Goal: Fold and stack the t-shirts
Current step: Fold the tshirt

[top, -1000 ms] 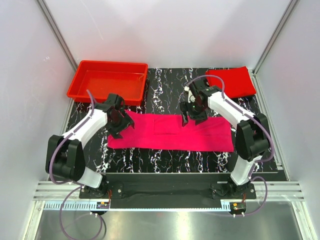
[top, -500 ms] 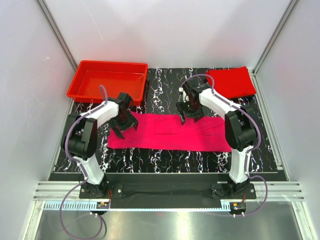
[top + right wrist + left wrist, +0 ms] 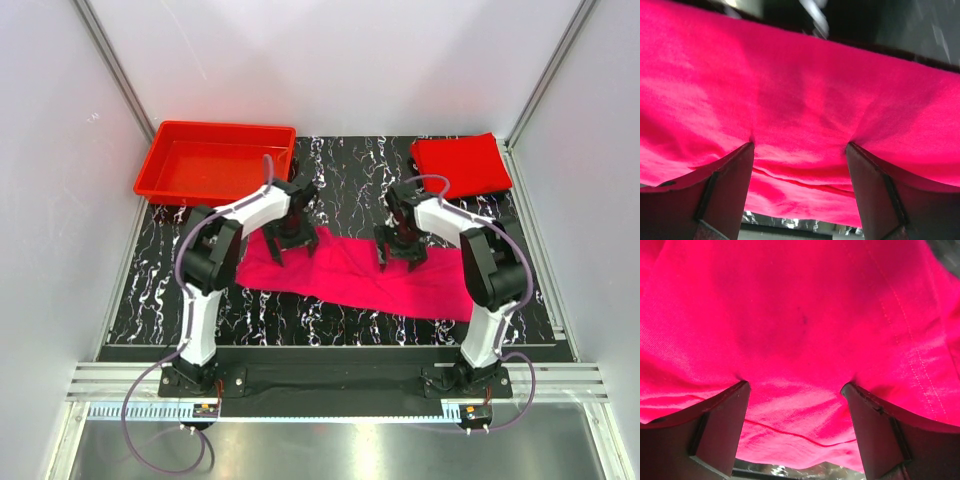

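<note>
T-shirts lie on a black, white-veined counter (image 3: pixel 340 180), seen from above. The pink shirt (image 3: pixel 350 278) is folded into a long band across the middle of the counter, running slightly downhill from left to right, with its left end bunched and narrower. The red shirt (image 3: pixel 462 165) sits folded flat in the far right corner, well apart from the pink one. A red tray (image 3: pixel 215 128) stands in the far left corner.

Both arms reach inward over the pink shirt. The left gripper (image 3: pixel 293 240) is on the middle of the band's width near its left end. The right gripper (image 3: pixel 402 252) is well in from the far edge, right of the middle. In each wrist view the two dark fingers (image 3: pixel 722 415) stand wide apart, tips pressed down into pink cloth that dimples around them. The jaws of both are apart, with nothing pinched between them. A thin strip of counter shows below the shirt's hem in both wrist views.
</note>
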You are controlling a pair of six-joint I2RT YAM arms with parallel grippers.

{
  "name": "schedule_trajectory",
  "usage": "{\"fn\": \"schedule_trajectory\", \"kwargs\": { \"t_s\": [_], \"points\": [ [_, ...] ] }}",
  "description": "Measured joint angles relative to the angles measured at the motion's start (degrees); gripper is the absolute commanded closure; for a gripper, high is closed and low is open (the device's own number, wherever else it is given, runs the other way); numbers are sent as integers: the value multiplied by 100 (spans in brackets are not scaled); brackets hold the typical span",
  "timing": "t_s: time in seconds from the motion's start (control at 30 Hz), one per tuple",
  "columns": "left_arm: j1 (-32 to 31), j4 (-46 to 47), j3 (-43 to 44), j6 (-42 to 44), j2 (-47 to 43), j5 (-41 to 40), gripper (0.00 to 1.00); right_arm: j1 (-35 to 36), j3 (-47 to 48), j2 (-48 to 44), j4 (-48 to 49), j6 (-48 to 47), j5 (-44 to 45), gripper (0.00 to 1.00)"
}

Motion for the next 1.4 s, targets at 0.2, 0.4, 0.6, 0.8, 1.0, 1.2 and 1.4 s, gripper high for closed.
{"fn": "schedule_trajectory", "kwargs": {
  "t_s": [0.2, 0.4, 0.6, 0.8, 1.0, 1.2, 1.4],
  "points": [
    [-531, -682, 1674, 271, 1036, 339, 16, -219, -966, -719, -72, 568, -98, 18],
    [-804, -890, 3259, 518, 1941, 1311, 18, -232, -1486, -1115, -173, 981, -385, 18],
    [-566, -769, 4039, 973, 2479, 2494, 23, -240, -1596, -1167, -120, 1384, -787, 18],
    [151, -407, 4782, 1351, 3123, 4022, 27, -48, -1545, -1003, 85, 1974, -1491, 17],
    [909, 870, 5125, 1019, 3683, 5392, 31, 212, -1388, -579, 905, 3067, -2627, 17],
    [1325, 2308, 5368, 352, 3987, 5707, 26, 240, -1010, -358, 1587, 3923, -3130, 16],
    [1462, 3086, 4966, -249, 3519, 5652, 23, 245, 409, -289, 852, 3370, -2802, 15]
  ]
}}
